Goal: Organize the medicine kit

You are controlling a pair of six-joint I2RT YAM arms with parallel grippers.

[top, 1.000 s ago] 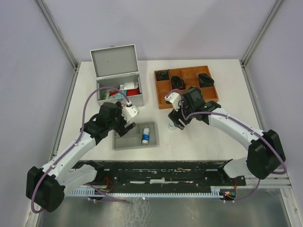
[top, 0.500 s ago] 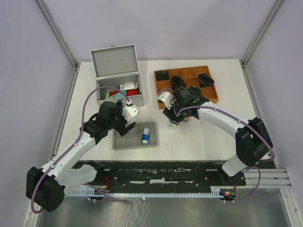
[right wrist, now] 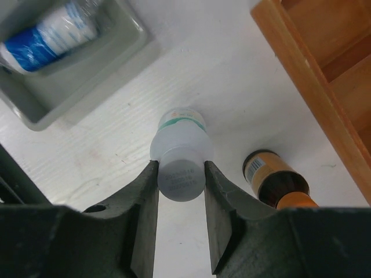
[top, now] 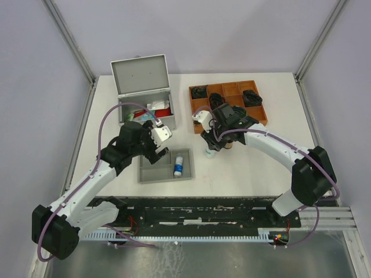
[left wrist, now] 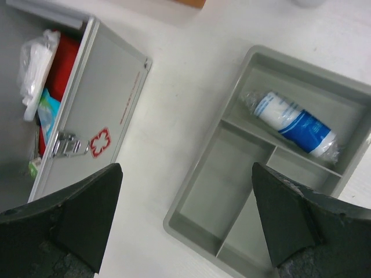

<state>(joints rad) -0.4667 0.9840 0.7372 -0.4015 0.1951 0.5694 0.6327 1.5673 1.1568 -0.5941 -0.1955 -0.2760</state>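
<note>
**A:** Where's the medicine kit (top: 141, 74)?

**B:** At 10 o'clock on the table (top: 272, 104), seen from above. Lid up, partly filled. Its red-cross front wall faces the grey insert tray (top: 152, 174), which lies out on the table at 7 o'clock. A bandage roll (top: 178, 165) is in one compartment of that tray.

**A:** Right gripper (right wrist: 181, 169)?

**B:** Just past centre, toward 3 o'clock. It is partly closed around the cap of a white bottle (right wrist: 177, 136). The fingers (right wrist: 145, 202) appear to touch the cap on both sides. The bottle stands upright on the table, not lifted. A brown bottle (right wrist: 272, 176) stands just beside it at 3 o'clock, near the wooden tray (top: 235, 90).

**A:** Left gripper (left wrist: 185, 174)?

**B:** Spread fully wide and holding nothing. It hangs over the bare strip between the kit and the insert tray.

**A:** Which step, then?

**B:** Pickup of the white bottle, I'd judge. Most of the sorting is not yet done.

**A:** Next move?

**B:** Likely a firm pinch, then a straight lift clear of the brown bottle. After that, a carry toward 8 o'clock to a free compartment of the insert tray. A grip on the cap alone sits high, so the bottle may swing.
</note>
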